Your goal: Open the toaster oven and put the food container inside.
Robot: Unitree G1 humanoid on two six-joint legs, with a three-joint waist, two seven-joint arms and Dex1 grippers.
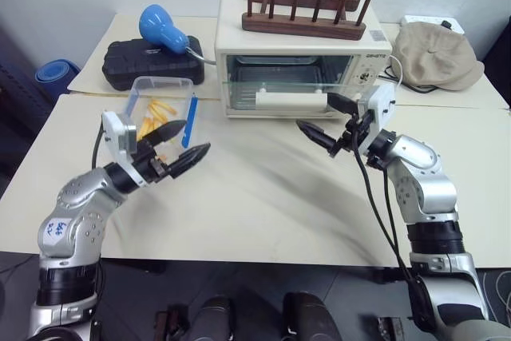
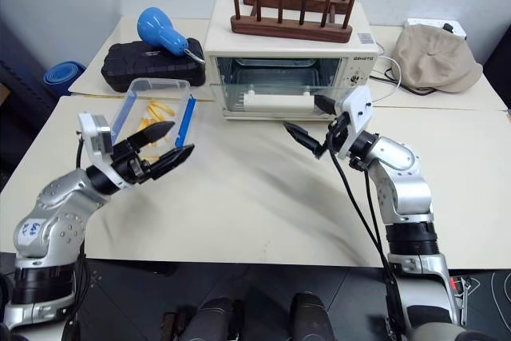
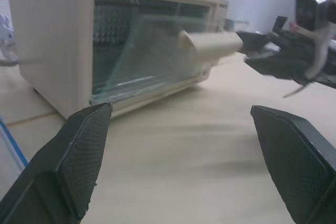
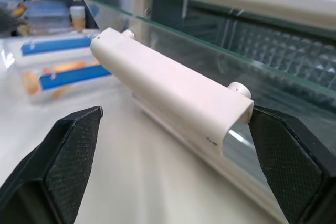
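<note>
One clear food container (image 1: 162,106) of yellow sticks sits on the table (image 1: 255,197), left of the toaster oven (image 1: 299,65), whose glass door hangs partly open. Left gripper (image 1: 180,141) gapes empty before the container; right gripper (image 1: 327,121) gapes at the door handle (image 4: 173,90), gripping nothing.

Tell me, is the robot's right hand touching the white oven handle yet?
Cannot tell. In the right wrist view the handle lies between the open right gripper jaws, with one jaw right at its end.
</note>
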